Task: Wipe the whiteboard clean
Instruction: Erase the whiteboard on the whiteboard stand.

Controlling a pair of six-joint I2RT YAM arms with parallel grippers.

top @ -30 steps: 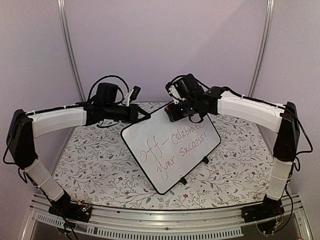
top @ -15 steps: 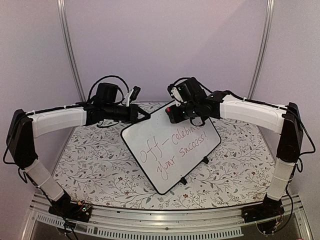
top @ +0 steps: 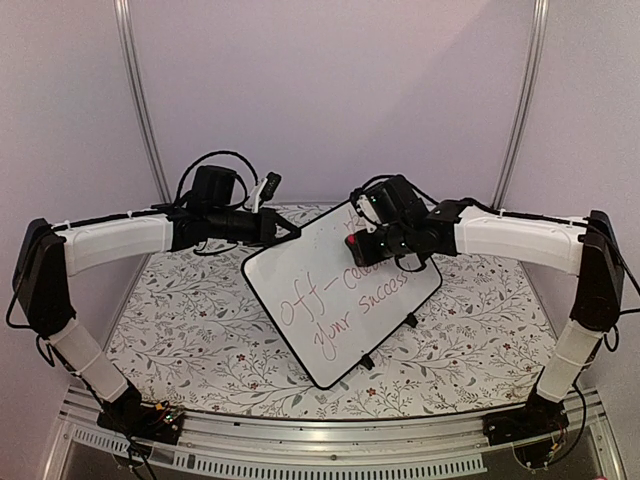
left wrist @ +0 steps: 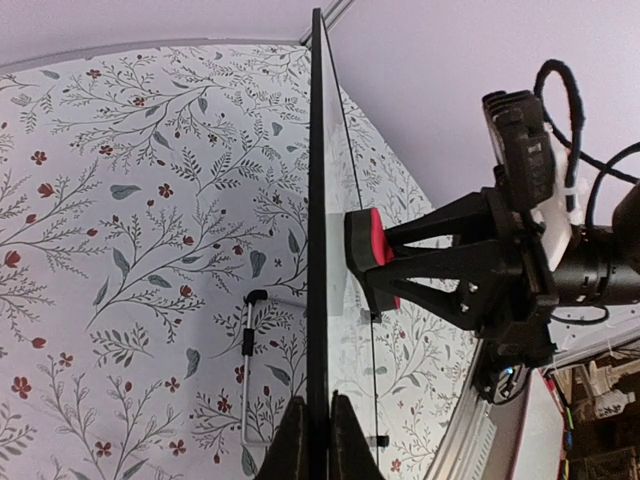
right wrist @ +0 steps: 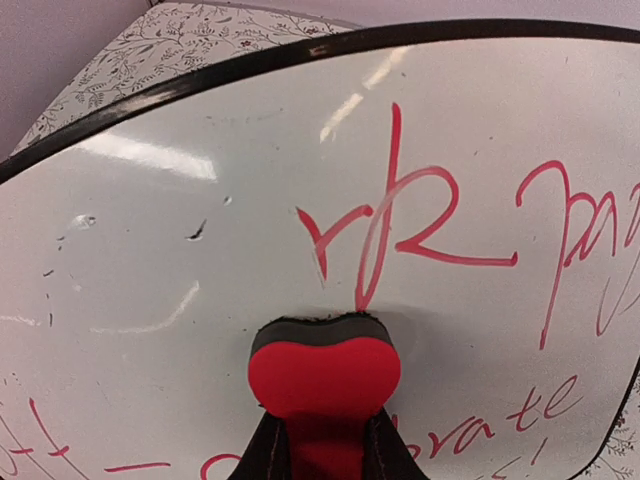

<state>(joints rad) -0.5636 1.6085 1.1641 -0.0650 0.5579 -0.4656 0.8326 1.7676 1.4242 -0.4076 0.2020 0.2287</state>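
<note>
The whiteboard (top: pixel 330 300) pinched in the left gripper (left wrist: pixel 320 440) has a smooth, glossy white face that mirrors the ceiling lights. Its thin black rim looks like matt plastic. The black, matt fingers of the right gripper (right wrist: pixel 323 445) clasp the red eraser (right wrist: pixel 323 375), which has a smooth, plastic-looking body and a dark, fuzzy felt-like pad. Below both grippers lies a matt, floral-printed table cover (top: pixel 200 330). The arm shells (top: pixel 115 245) look like smooth white plastic, and the rail (top: pixel 330 440) by their bases is ribbed bare metal.
</note>
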